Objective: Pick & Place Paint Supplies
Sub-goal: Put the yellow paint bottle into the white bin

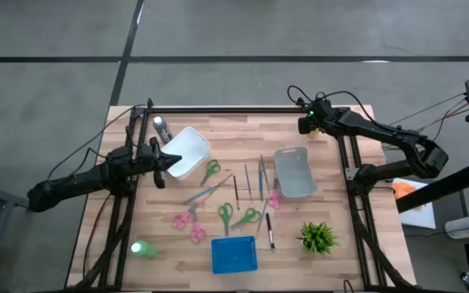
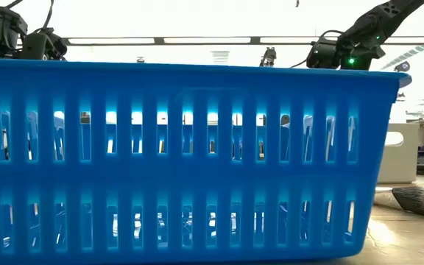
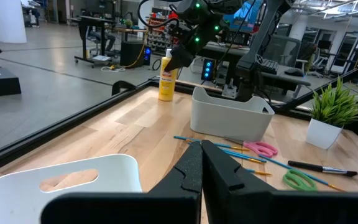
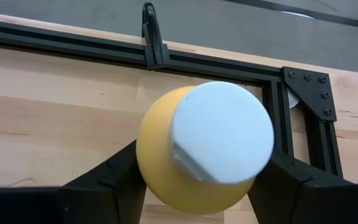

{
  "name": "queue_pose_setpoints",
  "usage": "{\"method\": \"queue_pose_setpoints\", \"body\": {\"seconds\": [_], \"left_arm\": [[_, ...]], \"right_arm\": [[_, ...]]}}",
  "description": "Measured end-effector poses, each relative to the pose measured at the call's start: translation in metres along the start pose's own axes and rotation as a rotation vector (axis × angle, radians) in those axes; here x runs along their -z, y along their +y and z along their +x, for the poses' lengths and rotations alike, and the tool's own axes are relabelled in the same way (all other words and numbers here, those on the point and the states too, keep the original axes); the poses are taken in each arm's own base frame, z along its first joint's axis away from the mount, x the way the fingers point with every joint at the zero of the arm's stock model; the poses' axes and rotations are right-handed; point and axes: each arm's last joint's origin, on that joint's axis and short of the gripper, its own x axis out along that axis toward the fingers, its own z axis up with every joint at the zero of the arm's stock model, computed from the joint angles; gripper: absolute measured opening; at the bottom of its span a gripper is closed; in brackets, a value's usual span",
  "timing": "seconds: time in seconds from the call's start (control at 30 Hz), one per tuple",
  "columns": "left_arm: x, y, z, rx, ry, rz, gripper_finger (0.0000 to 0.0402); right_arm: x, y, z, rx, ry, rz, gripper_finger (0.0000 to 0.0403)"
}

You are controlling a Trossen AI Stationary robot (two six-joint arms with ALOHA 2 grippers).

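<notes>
Right gripper [image 4: 194, 186] holding the yellow-orange bottle [image 4: 197, 155] at the table's far right corner.
Its fingers [image 4: 104, 186] are closed on the upright bottle, with its white cap between them. The left gripper [image 3: 201, 165] is waiting with fingers pressed together beside the white bin [image 1: 187, 152].

- Around the grey bin [image 1: 295, 172], the board's centre was crowded: brushes [image 1: 260, 177] and scissors [image 1: 225, 215] lay scattered just left of it.
- Right of the grey bin, bare wood ran toward the potted plant [image 1: 317, 237].
- Behind the grey bin, the yellow bottle [image 4: 197, 149] stood by the black frame rail [image 4: 67, 37], filling the gap between the right gripper [image 4: 194, 180] fingers.
- The blue basket [image 1: 234, 254] blocked the front edge.
</notes>
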Motion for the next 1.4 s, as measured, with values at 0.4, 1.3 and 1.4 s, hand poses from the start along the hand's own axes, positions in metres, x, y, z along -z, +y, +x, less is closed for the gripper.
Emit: {"method": "queue_pose_setpoints", "body": {"seconds": [0.4, 1.3, 1.4], "left_arm": [[0.000, 0.000, 0.000, 0.000, 0.000, 0.000, 0.0000], [0.000, 0.000, 0.000, 0.000, 0.000, 0.000, 0.0000], [0.000, 0.000, 0.000, 0.000, 0.000, 0.000, 0.0000]], "right_arm": [[-0.002, -0.004, -0.008, -0.003, -0.031, 0.008, 0.0217], [-0.040, 0.030, -0.085, -0.419, -0.182, -0.230, 0.0217], [-0.045, 0.045, -0.094, -0.469, -0.217, -0.274, 0.0217]]}}
